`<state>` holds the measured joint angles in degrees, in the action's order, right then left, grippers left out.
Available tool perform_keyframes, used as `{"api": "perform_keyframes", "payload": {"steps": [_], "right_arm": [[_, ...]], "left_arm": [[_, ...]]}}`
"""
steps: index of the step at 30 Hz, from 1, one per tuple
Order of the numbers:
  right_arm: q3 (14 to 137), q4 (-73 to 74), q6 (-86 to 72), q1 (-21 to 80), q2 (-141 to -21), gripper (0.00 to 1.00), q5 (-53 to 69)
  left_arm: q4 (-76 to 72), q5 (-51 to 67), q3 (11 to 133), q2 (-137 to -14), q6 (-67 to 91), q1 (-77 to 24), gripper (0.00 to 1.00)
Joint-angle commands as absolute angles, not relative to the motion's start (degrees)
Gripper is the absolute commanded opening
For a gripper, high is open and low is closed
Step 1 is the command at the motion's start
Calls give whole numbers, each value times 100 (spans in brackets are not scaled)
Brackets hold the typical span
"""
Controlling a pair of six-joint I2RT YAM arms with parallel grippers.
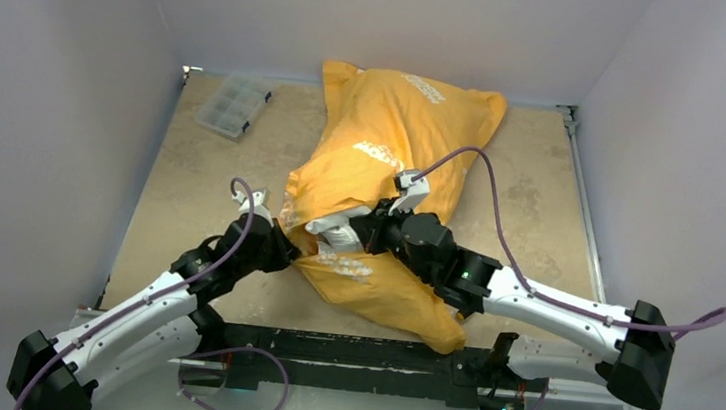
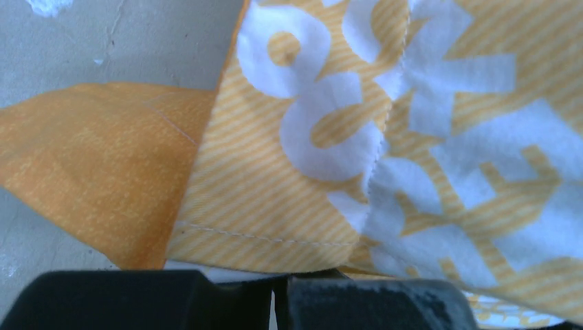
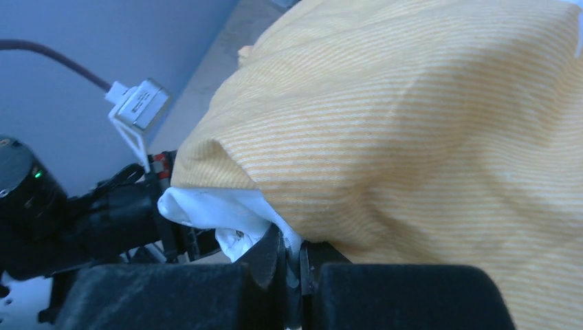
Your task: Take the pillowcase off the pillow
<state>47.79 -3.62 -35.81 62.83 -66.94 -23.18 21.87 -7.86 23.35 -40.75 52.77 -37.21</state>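
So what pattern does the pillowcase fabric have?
Fine orange-yellow stripes with white lettering on the pillowcase, clearest in the left wrist view.

Walls [image 1: 59, 85]: pale lavender-grey panels enclose my workspace on three sides.
Counter [image 1: 195, 184]: mottled beige, evenly lit.

"What sort of place is this?"

"A robotics lab cell. Plain pale walls [image 1: 61, 65] box in a tan counter [image 1: 530, 201] on three sides."

"What else says so?"

"A left arm [image 1: 143, 304] and a right arm [image 1: 550, 305], white and black, bolted to a black rail [image 1: 355, 350]. Purple cables [image 1: 476, 151] loop off them. A clear plastic parts box [image 1: 233, 105] sits in a corner."
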Motion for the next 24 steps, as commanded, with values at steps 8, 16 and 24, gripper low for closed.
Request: {"api": "perform_keyframes", "payload": {"steps": [8, 16, 24], "right_arm": [[4418, -1826, -3008, 6126, -6227, 0, -929], [4102, -2370, -2732, 6126, -5974, 0, 147], [4221, -3050, -2631, 6046, -4987, 0, 227]], "left_arm": [[2975, -2266, 4256, -4225, 4536, -3704, 0], [2691, -2963, 4633, -4924, 4319, -3700, 0], [1739, -2153, 3660, -5918, 4539, -3707, 0]]}}
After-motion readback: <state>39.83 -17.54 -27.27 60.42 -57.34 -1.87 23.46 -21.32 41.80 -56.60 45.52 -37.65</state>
